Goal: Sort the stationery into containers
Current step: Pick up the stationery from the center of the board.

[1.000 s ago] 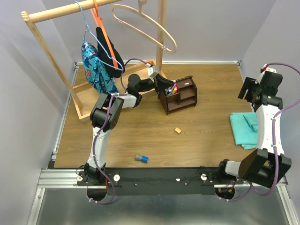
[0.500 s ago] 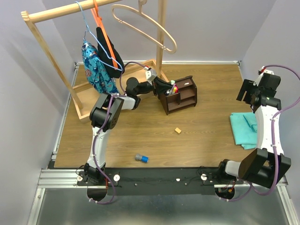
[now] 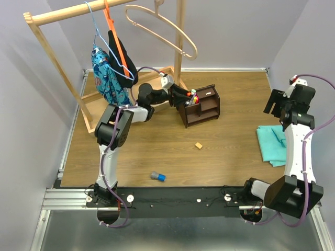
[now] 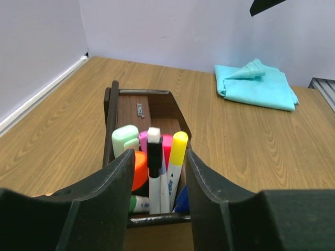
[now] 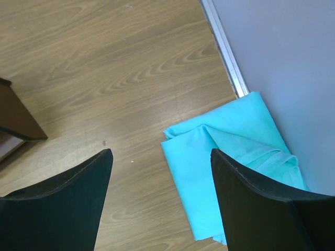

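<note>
The dark brown organiser (image 3: 205, 107) stands at the back middle of the table. Its near compartment (image 4: 111, 110) holds several markers, among them a black-capped one (image 4: 154, 157), a yellow-capped one (image 4: 178, 149) and an orange-ended highlighter (image 4: 139, 170). My left gripper (image 3: 183, 96) is open at that compartment, its fingers (image 4: 110, 188) either side of the markers, clamping none (image 4: 159, 175). A tan cube (image 3: 199, 146) and a grey-blue cylinder (image 3: 158, 177) lie loose on the table. My right gripper (image 3: 275, 102) is open and empty (image 5: 161, 178), high at the right.
A folded teal cloth (image 3: 272, 144) lies at the right edge, below my right gripper (image 5: 230, 157). A pale wooden clothes rack (image 3: 63, 68) with hung clothes and a hanger stands at the back left, close behind my left arm.
My left gripper has begun to open at the organiser, leaving the markers standing in it. My right arm has shifted slightly.
</note>
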Controlling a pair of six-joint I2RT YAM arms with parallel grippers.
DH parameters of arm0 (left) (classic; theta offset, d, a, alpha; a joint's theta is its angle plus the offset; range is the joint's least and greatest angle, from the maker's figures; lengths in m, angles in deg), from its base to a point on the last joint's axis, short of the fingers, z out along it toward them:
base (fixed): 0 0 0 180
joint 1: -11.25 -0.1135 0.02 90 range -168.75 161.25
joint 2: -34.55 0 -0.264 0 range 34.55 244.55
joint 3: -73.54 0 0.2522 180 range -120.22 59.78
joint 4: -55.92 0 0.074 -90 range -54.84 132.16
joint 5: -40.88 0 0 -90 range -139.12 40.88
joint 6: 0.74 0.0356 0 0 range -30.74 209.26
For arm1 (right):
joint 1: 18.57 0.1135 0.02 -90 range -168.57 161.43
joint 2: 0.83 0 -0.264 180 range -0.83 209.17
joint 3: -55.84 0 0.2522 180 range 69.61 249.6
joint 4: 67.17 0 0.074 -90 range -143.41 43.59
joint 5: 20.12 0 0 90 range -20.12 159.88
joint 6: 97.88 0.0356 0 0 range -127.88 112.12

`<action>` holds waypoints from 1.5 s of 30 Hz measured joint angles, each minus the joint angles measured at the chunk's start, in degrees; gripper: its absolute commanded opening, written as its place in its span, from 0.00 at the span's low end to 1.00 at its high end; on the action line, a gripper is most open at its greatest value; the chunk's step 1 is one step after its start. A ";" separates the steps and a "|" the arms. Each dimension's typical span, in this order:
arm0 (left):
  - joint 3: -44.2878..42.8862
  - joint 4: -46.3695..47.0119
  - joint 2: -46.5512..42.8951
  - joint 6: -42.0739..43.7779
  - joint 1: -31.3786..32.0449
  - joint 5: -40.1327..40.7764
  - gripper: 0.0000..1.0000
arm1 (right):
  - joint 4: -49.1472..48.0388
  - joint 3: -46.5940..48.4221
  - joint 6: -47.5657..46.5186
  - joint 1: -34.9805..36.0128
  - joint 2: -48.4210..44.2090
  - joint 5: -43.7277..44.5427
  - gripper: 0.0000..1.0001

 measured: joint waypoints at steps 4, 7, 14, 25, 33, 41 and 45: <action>-0.68 -6.23 -4.68 2.47 0.00 -0.04 0.53 | -0.39 -0.22 1.90 0.00 -1.46 -2.21 0.83; -1.77 -13.42 -9.94 5.75 0.33 -0.07 0.53 | -0.98 -1.18 2.80 0.00 -3.02 -4.79 0.84; 0.44 -46.36 -29.03 25.00 5.62 0.79 0.53 | -0.87 -3.96 -0.57 -0.02 -7.21 -18.56 0.79; 18.32 -87.45 -53.22 46.90 10.71 8.37 0.56 | 8.02 -9.77 -20.70 13.46 -14.86 -35.82 0.77; 23.37 -95.78 -58.40 48.59 10.69 20.55 0.57 | 4.96 -11.85 -20.17 30.99 -1.20 -20.74 0.75; 24.46 -95.80 -56.87 42.73 10.29 30.01 0.56 | 0.20 -11.56 -13.88 45.05 7.34 -8.70 0.74; 24.85 -93.15 -56.24 38.99 8.61 30.82 0.56 | -1.84 -11.30 -9.97 49.88 12.48 -4.22 0.69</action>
